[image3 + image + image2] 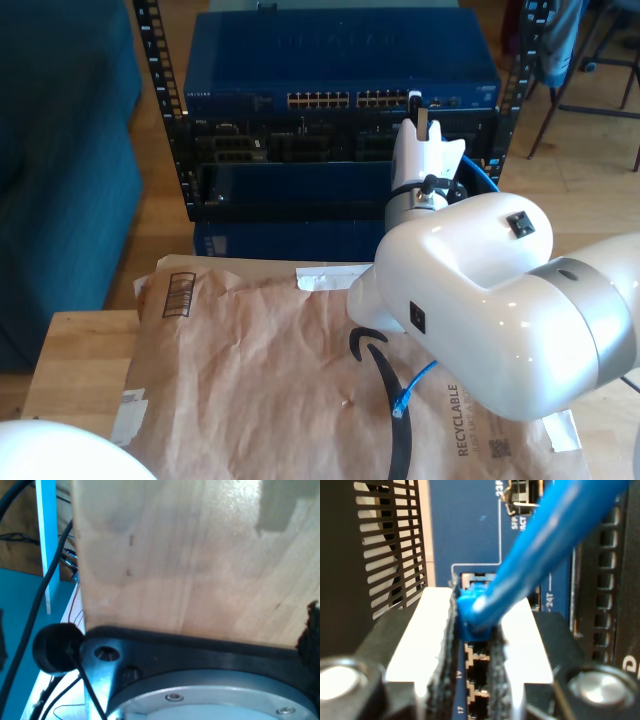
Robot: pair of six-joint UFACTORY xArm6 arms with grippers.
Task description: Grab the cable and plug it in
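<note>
My second gripper is shut on the cable's blue plug, held between its white fingers. The plug's front sits at the opening of a port in the blue network switch; how deep it is, I cannot tell. The cable runs back from the plug. In the exterior view the second gripper reaches the right end of the switch's port row. The cable curves beside the arm, and its other plug end lies on brown paper. The first wrist view faces a wooden board.
The switch tops a rack with black units below. Brown packing paper covers a wooden table. A teal sofa stands at the exterior view's left. A white rounded arm part shows at its lower left corner.
</note>
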